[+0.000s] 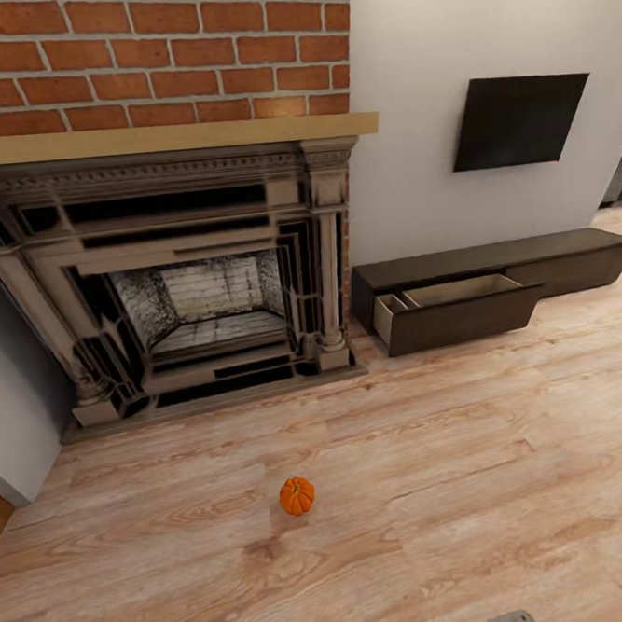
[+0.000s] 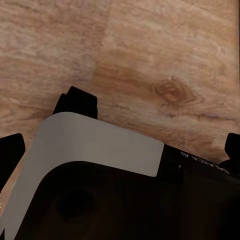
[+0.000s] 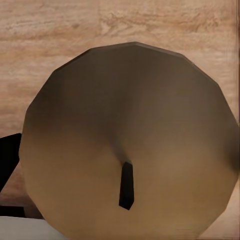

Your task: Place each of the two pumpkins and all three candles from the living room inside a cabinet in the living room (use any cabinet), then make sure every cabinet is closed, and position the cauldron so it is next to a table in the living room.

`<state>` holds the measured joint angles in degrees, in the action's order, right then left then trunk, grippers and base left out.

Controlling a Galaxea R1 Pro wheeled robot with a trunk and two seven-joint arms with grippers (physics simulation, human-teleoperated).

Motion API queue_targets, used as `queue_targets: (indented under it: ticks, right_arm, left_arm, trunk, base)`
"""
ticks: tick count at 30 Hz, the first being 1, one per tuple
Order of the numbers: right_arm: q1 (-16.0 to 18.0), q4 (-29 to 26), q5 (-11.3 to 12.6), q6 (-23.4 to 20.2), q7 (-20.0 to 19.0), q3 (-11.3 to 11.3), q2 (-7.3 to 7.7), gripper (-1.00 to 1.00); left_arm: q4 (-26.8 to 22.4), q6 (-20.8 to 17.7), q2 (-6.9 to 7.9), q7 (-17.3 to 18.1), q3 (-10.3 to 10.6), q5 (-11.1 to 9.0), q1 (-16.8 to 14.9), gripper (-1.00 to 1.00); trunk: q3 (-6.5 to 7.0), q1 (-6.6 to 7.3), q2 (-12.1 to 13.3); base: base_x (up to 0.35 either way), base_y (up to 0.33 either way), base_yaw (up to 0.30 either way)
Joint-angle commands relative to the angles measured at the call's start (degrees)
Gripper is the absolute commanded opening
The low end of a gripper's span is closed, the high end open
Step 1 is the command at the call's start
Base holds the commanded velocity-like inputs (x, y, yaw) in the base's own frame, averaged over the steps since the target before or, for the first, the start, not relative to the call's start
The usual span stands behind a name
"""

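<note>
While you face the fireplace [image 1: 173,284] on your left, one pumpkin [image 1: 297,495] sits alone on the floor [image 1: 474,485] in front of it, well apart from the cabinet [image 1: 496,282] at the right wall, whose left drawer [image 1: 456,311] stands pulled out. Your right wrist view has a candle [image 3: 130,145] close up, flat top and wick facing the camera. Your left gripper is open and empty; you cannot tell how the right gripper stands.
</note>
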<state>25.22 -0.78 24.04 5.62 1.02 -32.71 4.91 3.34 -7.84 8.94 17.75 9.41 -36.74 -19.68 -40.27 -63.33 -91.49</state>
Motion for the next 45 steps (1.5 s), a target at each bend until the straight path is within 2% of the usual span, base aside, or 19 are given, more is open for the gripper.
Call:
queue_targets:
  ticks: [1, 31, 45]
  right_arm:
    - [0.0, 0.0, 0.1, 0.0, 0.0, 0.0, 0.00, -1.00]
    - [0.0, 0.1, 0.1, 0.1, 0.1, 0.0, 0.01, -1.00]
    - [0.0, 0.1, 0.1, 0.0, 0.1, 0.0, 0.01, -1.00]
  left_arm:
    - [0.0, 0.0, 0.01, 0.0, 0.0, 0.0, 0.0, 1.00]
    - [0.0, 0.0, 0.03, 0.0, 0.0, 0.0, 0.0, 1.00]
    - [0.0, 0.0, 0.06, 0.0, 0.0, 0.0, 0.0, 1.00]
  trunk:
    - [0.00, 0.00, 0.0]
    - [-0.01, 0.00, 0.0]
    - [-0.81, 0.00, 0.0]
  base:
    - [0.000, 0.000, -0.281]
    - [0.000, 0.000, -0.281]
    - [0.000, 0.000, -0.228]
